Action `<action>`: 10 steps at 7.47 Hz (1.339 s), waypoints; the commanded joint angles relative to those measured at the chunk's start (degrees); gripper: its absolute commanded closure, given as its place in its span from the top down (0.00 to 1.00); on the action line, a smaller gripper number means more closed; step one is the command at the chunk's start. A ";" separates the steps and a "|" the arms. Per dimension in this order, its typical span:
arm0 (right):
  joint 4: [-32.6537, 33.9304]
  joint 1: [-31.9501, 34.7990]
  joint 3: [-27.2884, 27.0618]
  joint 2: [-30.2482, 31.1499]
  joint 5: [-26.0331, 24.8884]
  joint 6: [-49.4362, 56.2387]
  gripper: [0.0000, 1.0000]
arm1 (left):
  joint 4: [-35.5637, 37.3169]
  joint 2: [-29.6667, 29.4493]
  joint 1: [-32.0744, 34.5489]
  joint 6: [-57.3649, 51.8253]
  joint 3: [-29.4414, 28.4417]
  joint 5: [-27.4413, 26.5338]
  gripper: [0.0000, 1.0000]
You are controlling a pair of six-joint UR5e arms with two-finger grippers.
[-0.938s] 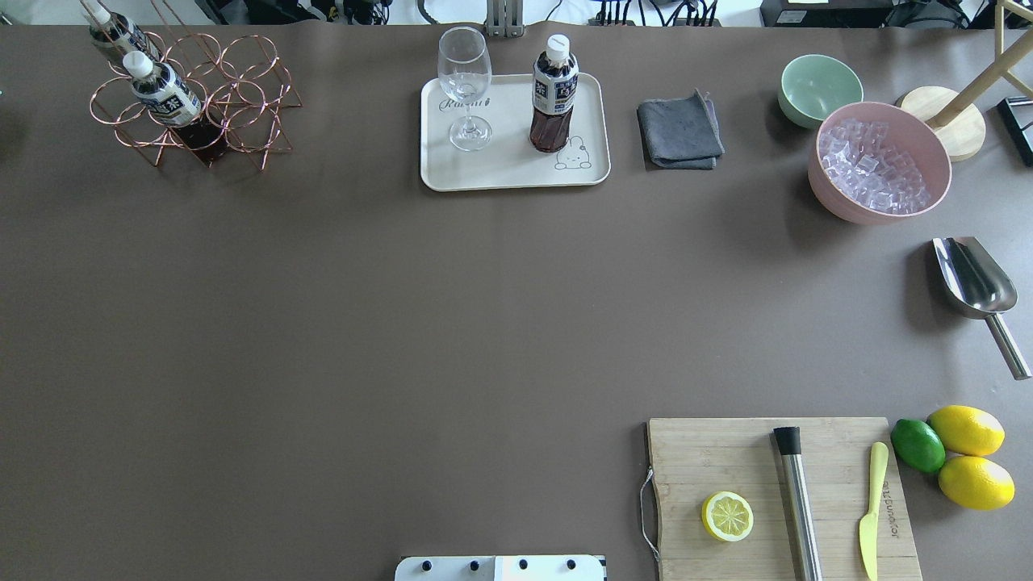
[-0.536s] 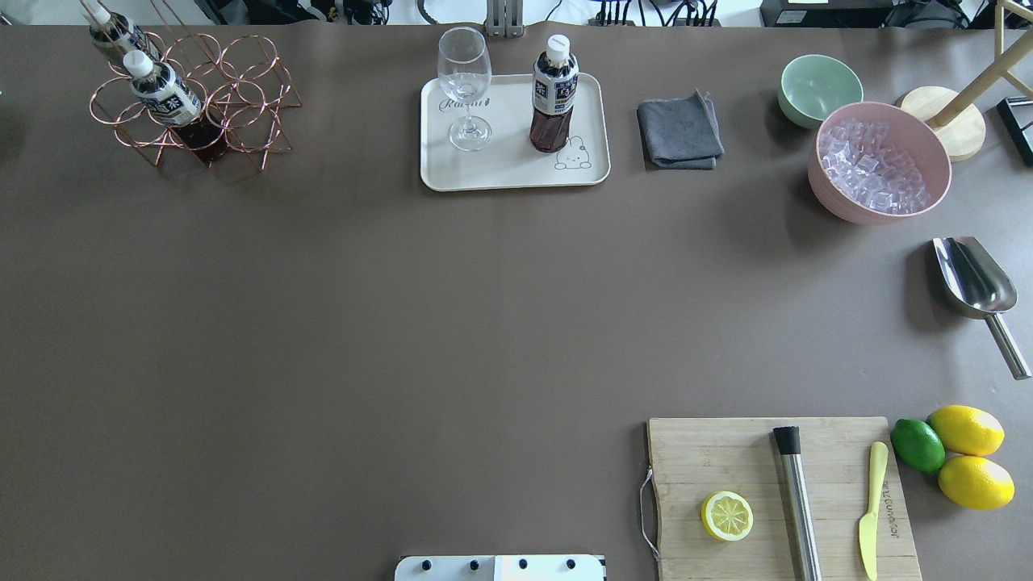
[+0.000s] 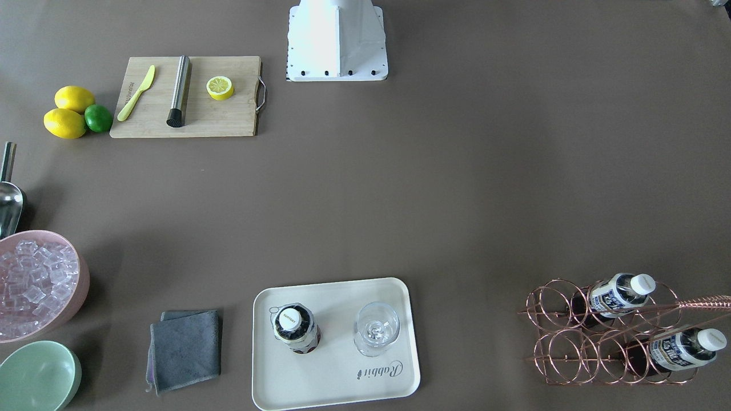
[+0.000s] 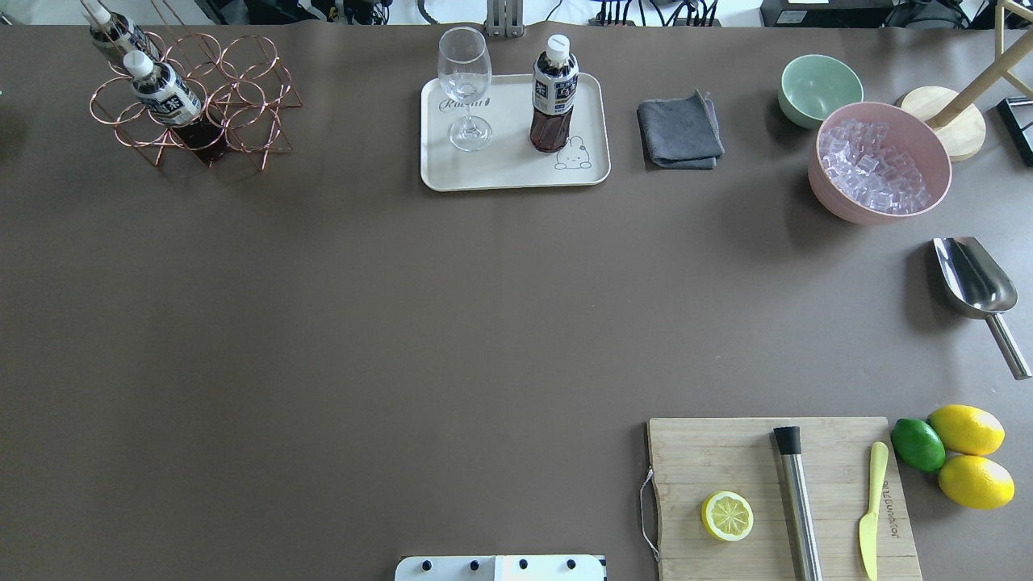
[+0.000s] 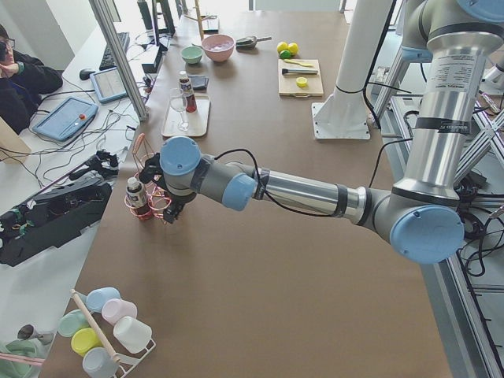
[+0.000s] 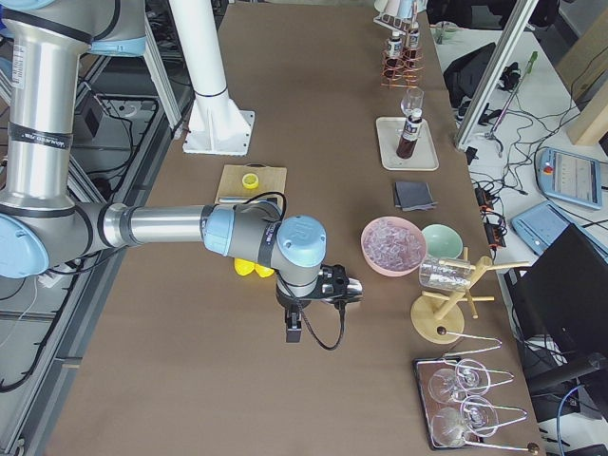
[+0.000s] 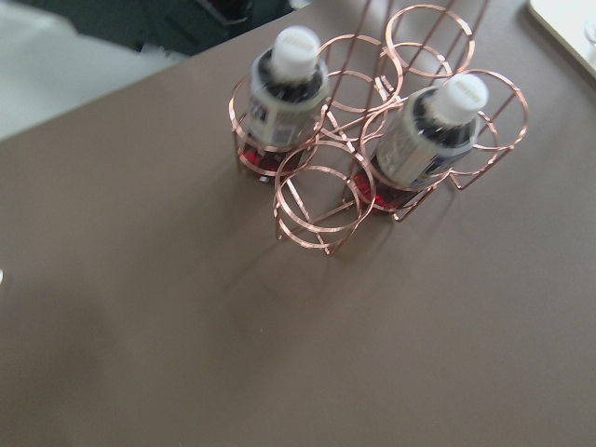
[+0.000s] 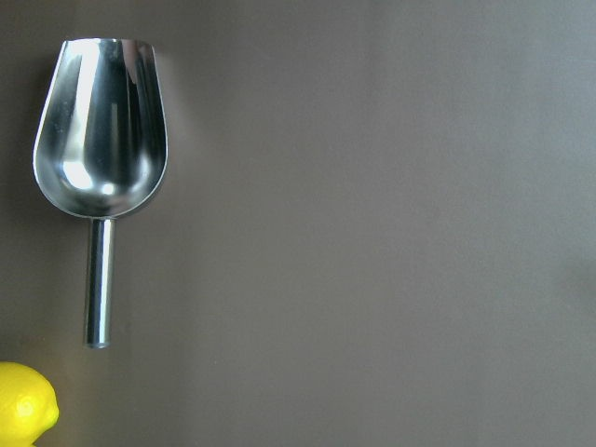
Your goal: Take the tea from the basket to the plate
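Tea bottle (image 4: 554, 93) upright on plate (image 4: 508, 176), right of glass (image 4: 466, 85); two more bottles (image 4: 165, 93) stand in basket (image 4: 246, 109), far left. Left gripper (image 5: 175, 211) and right gripper (image 6: 292, 313): open.

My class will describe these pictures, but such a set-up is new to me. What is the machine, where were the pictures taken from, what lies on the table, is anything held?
It is a robot with two arms at a table. Two pictures look down on the table, one from behind the robot, one facing it. Two look along it from the ends and show the left arm and right arm. Two come from wrist cameras. On the table: a basket with two tea bottles, a tray with a third bottle and a glass, a cloth, a green bowl, a pink bowl of ice, a scoop, a board with a half lemon, knife and steel rod, two lemons and a lime. I see nothing held; the left gripper and right gripper are open.
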State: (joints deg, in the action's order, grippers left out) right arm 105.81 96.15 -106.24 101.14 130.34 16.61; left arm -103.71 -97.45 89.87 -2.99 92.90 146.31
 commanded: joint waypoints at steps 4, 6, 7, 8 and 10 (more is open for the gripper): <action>0.44 0.09 -3.17 2.03 -0.61 0.09 1.00 | -0.26 11.93 2.50 16.44 0.08 -11.58 0.98; 0.62 0.44 -4.84 3.44 -0.17 0.18 1.00 | 3.49 12.99 2.50 16.18 0.35 -15.00 0.98; 0.62 0.44 -5.46 4.23 -0.17 0.18 1.00 | 7.00 12.29 2.50 16.00 1.39 -15.00 0.98; 0.62 0.70 -5.64 4.42 -0.17 0.18 1.00 | 10.08 12.37 2.50 16.00 4.10 -15.09 0.98; 0.45 0.97 -5.73 5.03 -0.17 0.27 1.00 | 15.10 12.81 2.41 16.00 8.16 -15.18 0.98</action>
State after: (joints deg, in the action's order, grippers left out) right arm 106.39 96.84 -111.79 105.60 130.16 16.79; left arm -92.79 -84.95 92.34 13.02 97.75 131.25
